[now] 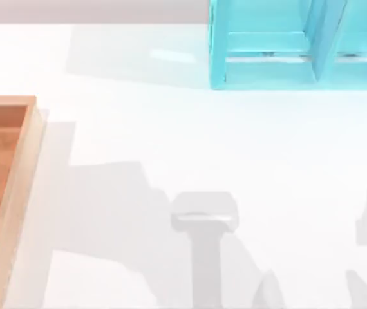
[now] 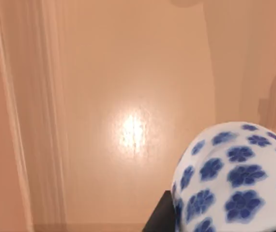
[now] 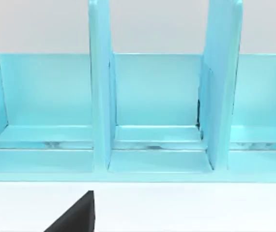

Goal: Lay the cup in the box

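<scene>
The left gripper's fingers barely show in the left wrist view. A dark edge of one finger (image 2: pixel 160 217) peeks out right beside the cup (image 2: pixel 235 179), touching it. The cup sits so close to that camera, with nothing under it but the floor far below, that I think the left gripper has hold of it. How wide the fingers stand, I cannot tell.

The cup is white with blue flowers. Its round side bulges toward the camera, so it looks tipped over on its side more than standing up, but I cannot be sure which way its long line points.

Under the cup is the smooth orange-brown floor of the box (image 2: pixel 104 72), with a bright spot of light on it. One tan wall of the box runs along the far side of the floor from the cup. The cup looks like it is above the box floor and not yet resting on it. So the next move is most likely down: lower the cup gently, then let go.

From above, the box (image 1: pixel 32 138) is at the left edge of the table. The left arm is the one nearer the box.

The right arm is parked facing the blue shelf frame (image 3: pixel 152 111), well away from the box. A dark bit of its finger (image 3: pixel 75 215) shows, but not enough to judge.
</scene>
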Available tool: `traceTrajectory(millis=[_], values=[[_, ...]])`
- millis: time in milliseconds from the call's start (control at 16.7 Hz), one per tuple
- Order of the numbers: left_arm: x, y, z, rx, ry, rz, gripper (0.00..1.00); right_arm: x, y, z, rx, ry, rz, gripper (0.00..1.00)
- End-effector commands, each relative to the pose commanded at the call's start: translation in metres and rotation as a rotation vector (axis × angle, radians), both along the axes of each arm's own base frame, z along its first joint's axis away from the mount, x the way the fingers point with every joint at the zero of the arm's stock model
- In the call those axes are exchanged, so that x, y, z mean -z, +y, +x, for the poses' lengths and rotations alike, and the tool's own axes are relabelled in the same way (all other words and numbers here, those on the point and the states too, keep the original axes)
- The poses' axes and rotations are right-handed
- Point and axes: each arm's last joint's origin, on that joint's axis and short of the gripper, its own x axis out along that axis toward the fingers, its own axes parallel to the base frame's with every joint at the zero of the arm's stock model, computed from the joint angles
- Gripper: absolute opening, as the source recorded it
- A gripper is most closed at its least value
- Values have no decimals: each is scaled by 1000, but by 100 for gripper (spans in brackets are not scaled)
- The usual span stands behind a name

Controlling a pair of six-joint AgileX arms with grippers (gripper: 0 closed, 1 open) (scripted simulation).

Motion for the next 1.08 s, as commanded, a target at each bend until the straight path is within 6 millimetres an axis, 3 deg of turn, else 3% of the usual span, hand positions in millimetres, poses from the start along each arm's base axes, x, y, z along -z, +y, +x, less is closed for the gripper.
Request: traceTrajectory(millis=[300,600,1080], values=[[43,0,-2,-2,1,-2,0,0,0,0,0,0,0,100],[47,0,-3,-3,4,-3,0,0,0,0,0,0,0,100],[47,0,-3,-3,4,-3,60,0,0,0,0,0,0,100]])
